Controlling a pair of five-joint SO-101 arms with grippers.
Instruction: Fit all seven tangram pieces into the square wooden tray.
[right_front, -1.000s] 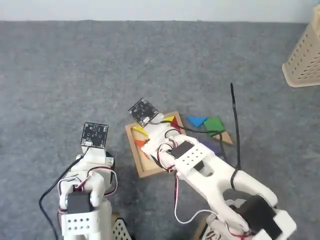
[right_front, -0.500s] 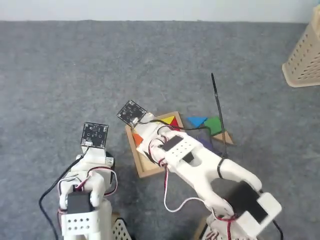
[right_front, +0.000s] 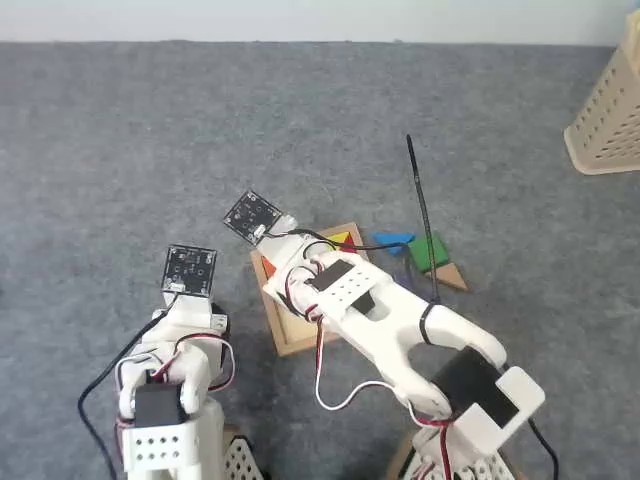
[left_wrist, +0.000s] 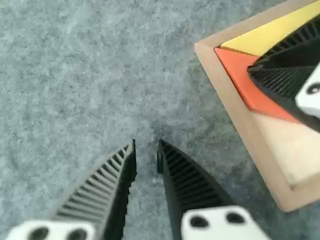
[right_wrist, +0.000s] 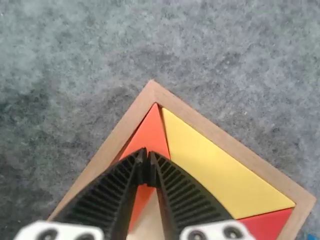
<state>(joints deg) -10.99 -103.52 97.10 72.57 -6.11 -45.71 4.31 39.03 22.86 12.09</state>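
1. The right gripper (right_wrist: 146, 156) sat low over one corner of the tray (right_wrist: 111, 147). Its jaws were squeezed tight together with nothing between them, and the tips were right on the orange parallelogram (right_wrist: 151, 131). My guess is that closed up like that it works as a poking stick, for nudging a piece flat rather than picking it up.
2. The orange parallelogram had its point tucked into the tray's corner. One edge ran along the rim and the other butted against the yellow triangle (right_wrist: 207, 172). A red piece (right_wrist: 267, 220) lay on the yellow one's other side, by the opposite rim. Some bare wood of the tray floor showed next to the orange one.
3. The left gripper (left_wrist: 146, 150) hovered over the grey carpet (left_wrist: 75, 60) just outside the tray's rim. Its jaws were only a narrow slit apart and it was holding nothing. To me it looked parked there to stay out of the other arm's way.
4. From above, the blue triangle (right_front: 392, 239), green square (right_front: 428, 250) and tan triangle (right_front: 452, 277) were bunched on the carpet. They lay on the side of the tray away from the left arm. So I'd call the job about half done at best. I couldn't see everything under the right arm.
5. Nothing was bracing the tray, so a hard shove with that closed tip could slide the tray itself instead of seating the piece.
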